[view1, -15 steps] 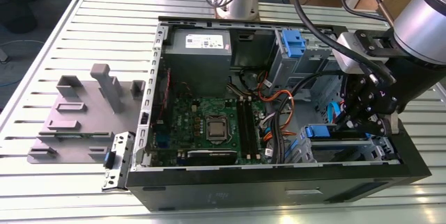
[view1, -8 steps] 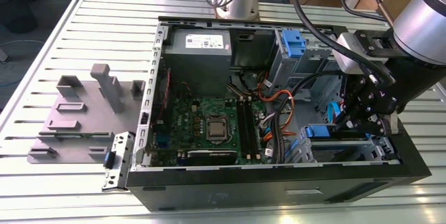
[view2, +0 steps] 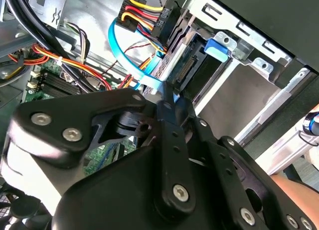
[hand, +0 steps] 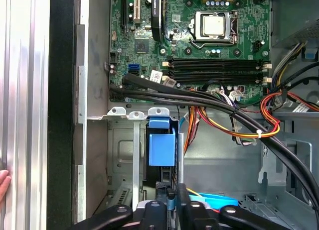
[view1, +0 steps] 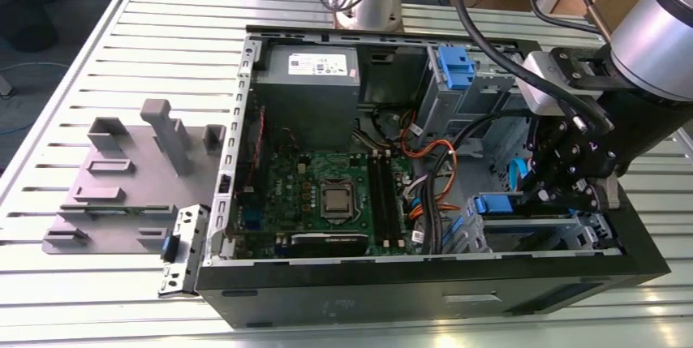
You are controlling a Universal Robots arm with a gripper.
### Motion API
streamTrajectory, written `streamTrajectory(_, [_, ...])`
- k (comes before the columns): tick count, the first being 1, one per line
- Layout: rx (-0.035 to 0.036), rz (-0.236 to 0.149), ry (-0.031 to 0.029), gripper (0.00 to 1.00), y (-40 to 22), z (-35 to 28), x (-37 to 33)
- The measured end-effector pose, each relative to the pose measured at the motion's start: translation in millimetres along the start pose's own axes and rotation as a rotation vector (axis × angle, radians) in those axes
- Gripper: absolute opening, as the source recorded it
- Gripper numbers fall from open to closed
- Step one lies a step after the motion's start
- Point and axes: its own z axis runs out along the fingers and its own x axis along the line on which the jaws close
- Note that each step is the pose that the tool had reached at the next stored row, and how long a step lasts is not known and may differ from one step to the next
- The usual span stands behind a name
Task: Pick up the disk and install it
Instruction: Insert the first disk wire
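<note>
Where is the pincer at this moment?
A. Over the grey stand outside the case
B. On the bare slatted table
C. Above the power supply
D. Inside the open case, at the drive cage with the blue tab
D: the exterior view shows the pincer down inside the case beside the blue tab of the drive cage.
</note>
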Motion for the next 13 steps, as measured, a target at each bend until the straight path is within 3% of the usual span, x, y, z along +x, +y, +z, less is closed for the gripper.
streamTrajectory(13, [0.0,0.0,0.0003,0.24,0.0,-0.5,0.0])
